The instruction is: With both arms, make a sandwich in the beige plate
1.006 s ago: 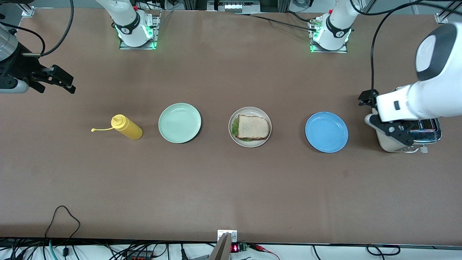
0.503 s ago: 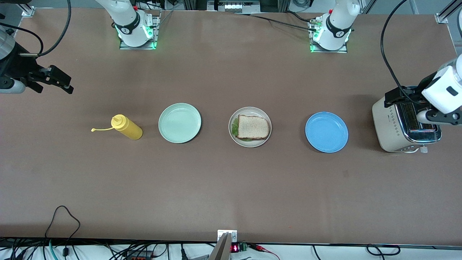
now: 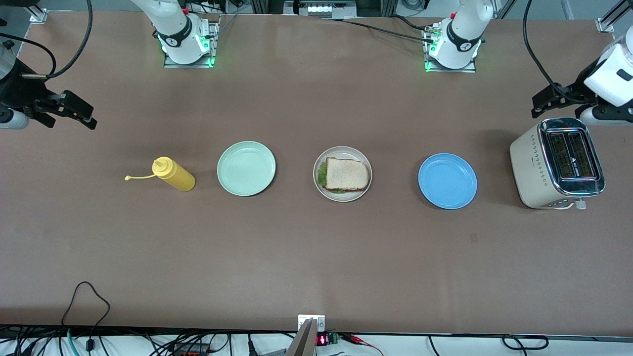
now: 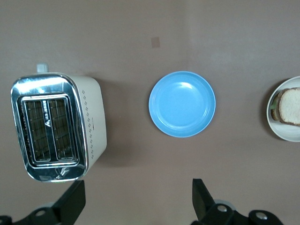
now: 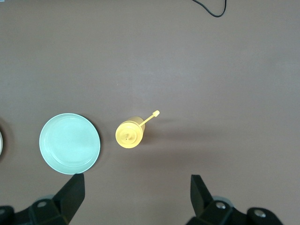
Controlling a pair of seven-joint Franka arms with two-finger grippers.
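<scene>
1. Both grippers are up in the air with jaws wide apart and nothing in them: the left gripper (image 3: 544, 104) hangs over the table at the left arm's end, the right gripper (image 3: 79, 112) over the right arm's end.
2. On the beige plate (image 3: 342, 173) at mid-table lies the sandwich (image 3: 347, 174), its top bread slice flat, with lettuce (image 3: 322, 174) poking out on the side toward the right arm's end.
3. Seen in the front view, the plate sits in a row: a mint plate (image 3: 246, 168) at its 9 o'clock and a blue plate (image 3: 447, 180) at its 3 o'clock, each well apart from it.
4. Past the mint plate, still at 9 o'clock, a yellow bottle (image 3: 173, 174) stands with its cap dangling.
5. Past the blue plate at 3 o'clock stands a toaster (image 3: 556, 162), slots up.
6. Through the left wrist view the toaster (image 4: 56, 126), blue plate (image 4: 182, 103) and the beige plate's edge (image 4: 283, 133) show below the gripper's fingers (image 4: 70, 204).
</scene>
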